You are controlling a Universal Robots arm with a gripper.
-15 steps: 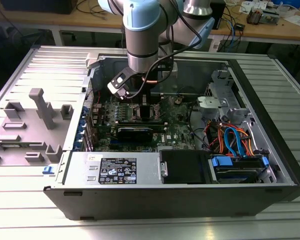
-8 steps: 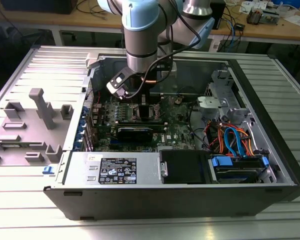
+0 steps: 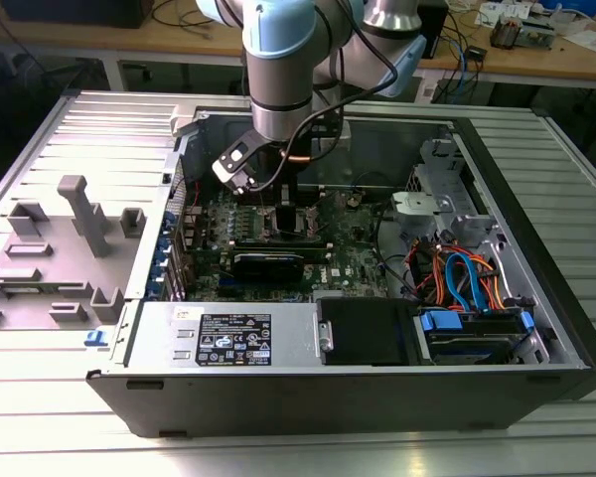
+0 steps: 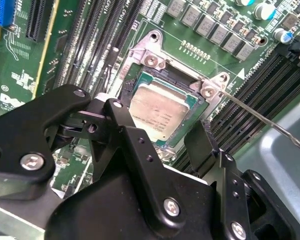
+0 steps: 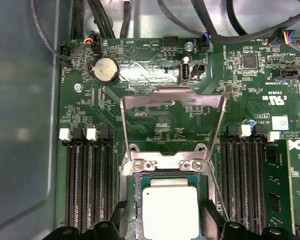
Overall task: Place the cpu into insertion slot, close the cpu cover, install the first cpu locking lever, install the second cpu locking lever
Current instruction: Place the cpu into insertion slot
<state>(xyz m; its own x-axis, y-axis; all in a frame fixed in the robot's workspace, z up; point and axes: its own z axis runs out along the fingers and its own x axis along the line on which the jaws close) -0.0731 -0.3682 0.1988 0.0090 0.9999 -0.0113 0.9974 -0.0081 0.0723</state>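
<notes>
The cpu [image 4: 160, 110], a small flat square chip with a dull silver-grey metal top, lies in the insertion slot [image 4: 176, 80], a square socket with a shiny metal rim set in green circuit board.

In the exterior view, the black claw [image 3: 285, 214] reaches down from the pale blue and grey arm [image 3: 278, 60] into an open dark grey computer case [image 3: 536, 199] lying on a ribbed metal counter [image 3: 278, 447].

In the second wrist view, the claw [image 4: 180, 142] straddles the chip. It does not grip the chip but stands free of it. A thin silver locking lever [image 4: 260, 120] slants away from one socket corner over long black memory slots [image 4: 270, 80].

In the first wrist view, the cpu [image 5: 170, 210] sits in the slot [image 5: 165, 161] with the claw [image 5: 167, 225] over its near edge. The cpu cover [image 5: 172, 97], a thin shiny silver metal frame with a square window, stands raised off the socket, with board showing through it.
</notes>
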